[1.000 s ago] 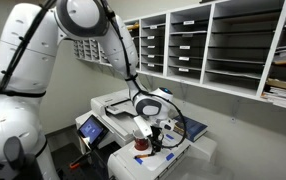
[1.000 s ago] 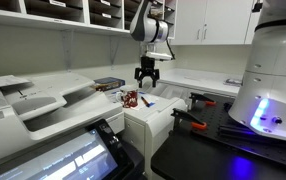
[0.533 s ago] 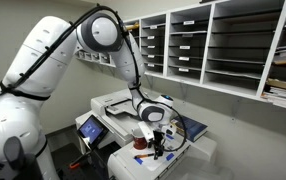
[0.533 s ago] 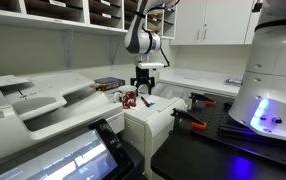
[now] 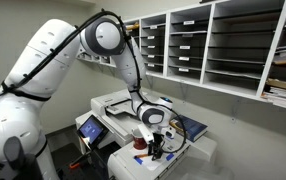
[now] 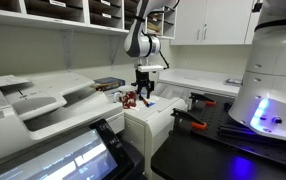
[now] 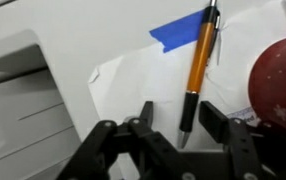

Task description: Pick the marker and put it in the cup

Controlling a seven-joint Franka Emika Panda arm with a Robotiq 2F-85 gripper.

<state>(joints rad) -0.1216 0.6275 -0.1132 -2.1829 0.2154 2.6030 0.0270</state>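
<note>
Lying on the white surface, the marker, orange-barrelled and dark-tipped, crosses a blue tape patch, its near end between the spread fingers of the claw; the red cup stands just beside. The wrist view shows the marker; in both exterior views it is visible too, by the lowered claw

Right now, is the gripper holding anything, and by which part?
Nothing is held. The black gripper is open, straddling the dark end of the slim orange marker without touching it.
</note>
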